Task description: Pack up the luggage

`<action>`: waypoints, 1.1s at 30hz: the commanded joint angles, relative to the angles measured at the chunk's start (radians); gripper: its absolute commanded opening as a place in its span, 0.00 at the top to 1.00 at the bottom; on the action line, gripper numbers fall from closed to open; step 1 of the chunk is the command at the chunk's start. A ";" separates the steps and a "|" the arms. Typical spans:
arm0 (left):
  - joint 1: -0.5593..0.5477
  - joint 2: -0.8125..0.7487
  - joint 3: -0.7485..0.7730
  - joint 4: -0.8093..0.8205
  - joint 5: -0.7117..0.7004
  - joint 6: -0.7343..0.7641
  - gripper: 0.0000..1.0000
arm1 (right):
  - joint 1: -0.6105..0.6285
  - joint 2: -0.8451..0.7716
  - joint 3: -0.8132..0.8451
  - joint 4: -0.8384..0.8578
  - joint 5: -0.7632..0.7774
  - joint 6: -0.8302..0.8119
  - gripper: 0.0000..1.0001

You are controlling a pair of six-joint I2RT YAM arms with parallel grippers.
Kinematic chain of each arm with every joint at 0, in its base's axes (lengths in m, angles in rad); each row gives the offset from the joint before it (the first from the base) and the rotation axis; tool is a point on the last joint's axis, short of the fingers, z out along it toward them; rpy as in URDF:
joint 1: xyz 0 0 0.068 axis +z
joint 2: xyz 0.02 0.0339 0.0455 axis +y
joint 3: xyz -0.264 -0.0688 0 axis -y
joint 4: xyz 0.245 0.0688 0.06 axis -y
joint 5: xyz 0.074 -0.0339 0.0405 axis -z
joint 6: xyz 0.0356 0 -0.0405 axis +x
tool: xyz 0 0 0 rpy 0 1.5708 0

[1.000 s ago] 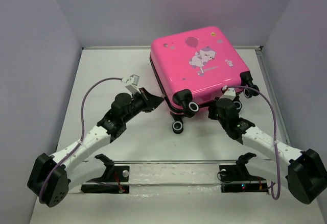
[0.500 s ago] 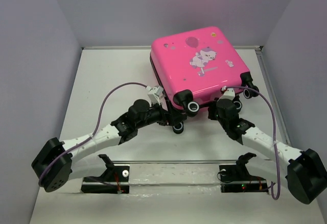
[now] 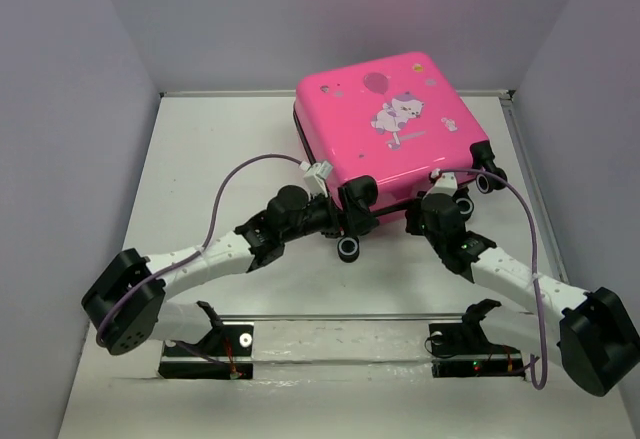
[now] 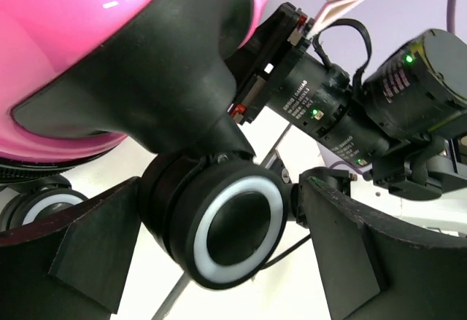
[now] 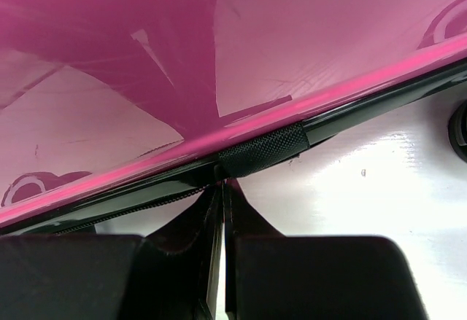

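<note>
Soft, even light from overhead in the top view, everything sharp, just a faint shadow under the suitcase (image 3: 385,129) on the white table (image 3: 220,149). Left wrist: the wheel (image 4: 237,229) is crisp, with highlights streaking the pink shell. Right wrist: dim, pink shell slightly blurred, table glaring white.

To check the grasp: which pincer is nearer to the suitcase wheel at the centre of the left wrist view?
Left. The left pincer is open with the wheel between its fingers; the right pincer is shut at the suitcase's zipper trim.
</note>
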 commanded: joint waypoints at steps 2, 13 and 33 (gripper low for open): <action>-0.017 0.025 0.072 0.086 0.046 -0.061 0.04 | 0.032 0.011 0.014 0.084 -0.044 -0.011 0.93; -0.047 0.127 0.127 0.088 -0.003 -0.084 0.01 | 0.051 0.018 0.018 0.090 -0.046 -0.013 0.93; -0.042 0.114 0.271 0.229 0.096 -0.106 0.94 | 0.337 0.157 0.064 0.398 -0.173 0.042 0.93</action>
